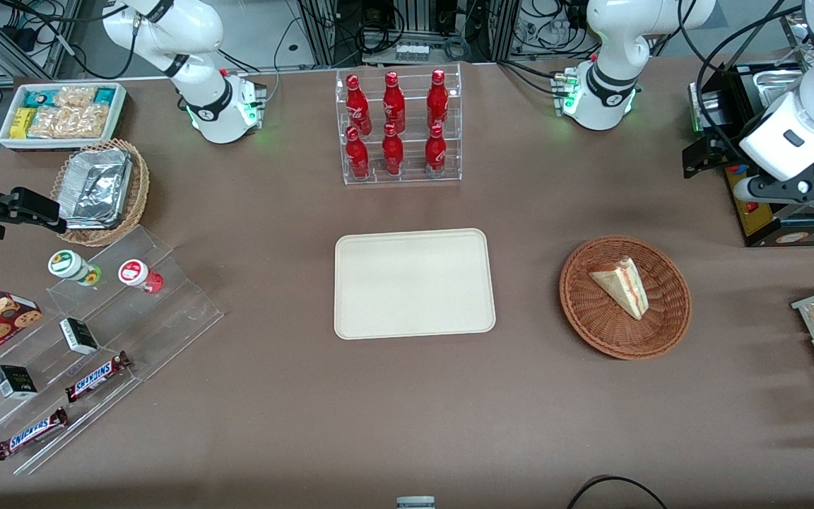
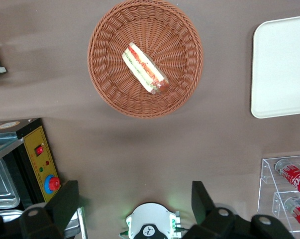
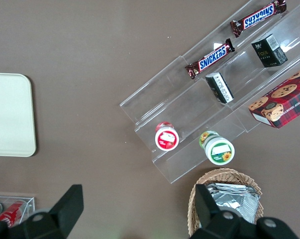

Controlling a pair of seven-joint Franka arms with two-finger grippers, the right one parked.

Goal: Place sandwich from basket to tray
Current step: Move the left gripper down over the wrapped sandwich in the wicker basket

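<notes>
The sandwich (image 1: 622, 285) lies on its side in the reddish-brown wicker basket (image 1: 594, 318), a little off the bowl's centre toward 1 o'clock in the front view, its pointed end aiming at about 5 o'clock and its pale bread face turned up. In the left wrist view the cut edge of the sandwich (image 2: 145, 68) shows red, white and green layers, and it touches the woven floor of the basket (image 2: 110, 79), clear of the rim.

The cream-beige tray (image 1: 414, 283) sits flat on the brown tabletop (image 1: 407, 410) at the middle, well apart from the basket, which stands at its 3 o'clock, toward the working arm's end. Nothing rests on the tray (image 2: 281, 69).

The hand (image 2: 135, 204) hangs high above the tabletop, farther from the front camera than the basket; its two dark fingers (image 2: 67, 201) stand wide apart and hold nothing. In the front view the hand (image 1: 795, 189) shows at the working arm's end of the tabletop, at about 1 o'clock from the basket.

A clear rack of red cola bottles (image 1: 398, 127) stands at the tray's 12 o'clock. A yellow-faced control box (image 2: 40, 162) with a red button sits near the hand.
</notes>
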